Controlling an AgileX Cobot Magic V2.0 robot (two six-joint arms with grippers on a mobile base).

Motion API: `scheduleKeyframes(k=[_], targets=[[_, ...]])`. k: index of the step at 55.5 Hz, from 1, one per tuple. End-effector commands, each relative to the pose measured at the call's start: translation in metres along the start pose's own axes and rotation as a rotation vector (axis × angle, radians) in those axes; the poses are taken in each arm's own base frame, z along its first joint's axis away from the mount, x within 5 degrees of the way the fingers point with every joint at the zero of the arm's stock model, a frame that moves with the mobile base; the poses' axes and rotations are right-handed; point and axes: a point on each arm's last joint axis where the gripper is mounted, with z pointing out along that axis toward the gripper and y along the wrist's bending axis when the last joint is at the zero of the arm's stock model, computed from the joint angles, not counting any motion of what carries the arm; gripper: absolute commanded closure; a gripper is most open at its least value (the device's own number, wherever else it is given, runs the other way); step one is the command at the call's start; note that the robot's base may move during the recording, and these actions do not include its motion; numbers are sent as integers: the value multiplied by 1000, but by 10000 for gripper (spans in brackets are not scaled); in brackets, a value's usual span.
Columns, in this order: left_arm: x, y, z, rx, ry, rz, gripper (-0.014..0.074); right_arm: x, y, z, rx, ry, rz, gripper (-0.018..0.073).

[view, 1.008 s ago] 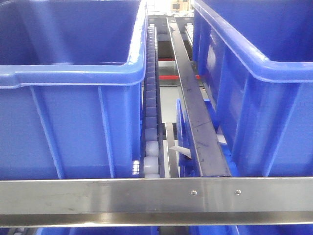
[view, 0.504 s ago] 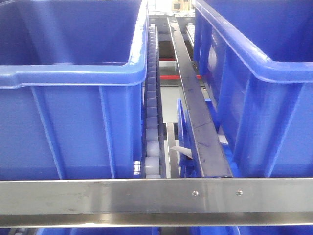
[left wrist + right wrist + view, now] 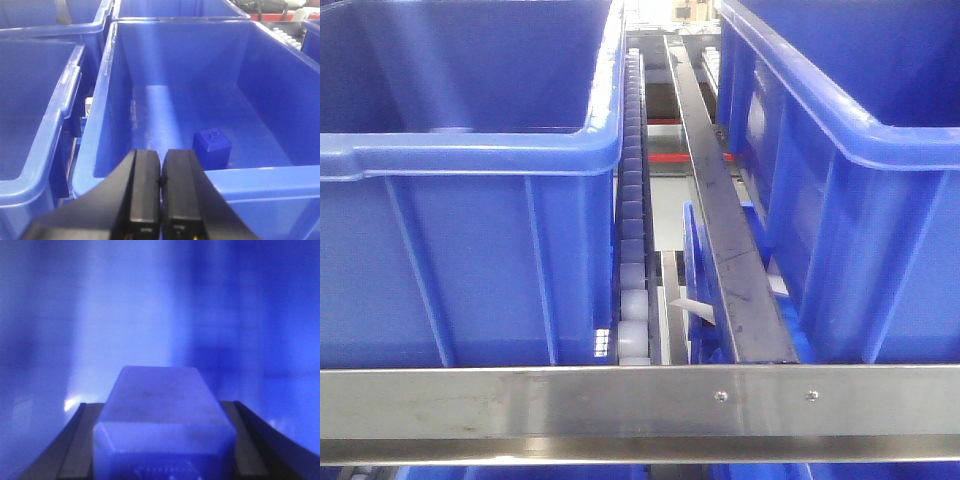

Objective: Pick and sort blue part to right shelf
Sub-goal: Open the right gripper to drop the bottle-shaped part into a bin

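Observation:
In the right wrist view a pale blue block, the blue part (image 3: 160, 435), sits between my right gripper's (image 3: 159, 406) dark fingers, which are shut on its sides. Blurred blue plastic fills everything behind it. My left gripper (image 3: 161, 170) is shut with nothing between its pads and hangs over the near rim of a large blue bin (image 3: 260, 182). A small blue cube (image 3: 212, 146) lies on that bin's floor, just beyond and right of the left fingertips. The right shelf shows in the front view as a steel front rail (image 3: 620, 400) with a roller track (image 3: 632, 230). Neither gripper appears there.
Two large blue bins stand on the rack, one at left (image 3: 470, 160) and one at right (image 3: 840, 130). A dark steel divider (image 3: 720, 240) runs between them beside the rollers. More blue bins (image 3: 35, 125) flank the left gripper's bin.
The front view has drifted slightly, so the rack and its screws sit a few pixels further right. Nothing else differs.

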Motion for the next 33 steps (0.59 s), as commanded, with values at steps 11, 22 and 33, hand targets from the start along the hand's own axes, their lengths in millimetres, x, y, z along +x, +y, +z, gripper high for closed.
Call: scheduleKeyframes(k=[11,22,33], targets=[[-14,-2,-2,17,-89,-3,471,-31,-3,70,19,-11,-26,333],[-14,-2,-2,16,-88,-3,471,-28,1,116,11,42,-37,333],[-14,-2,-2,16,-88,-3,471,-23,2,132,14,85,-46,330]])
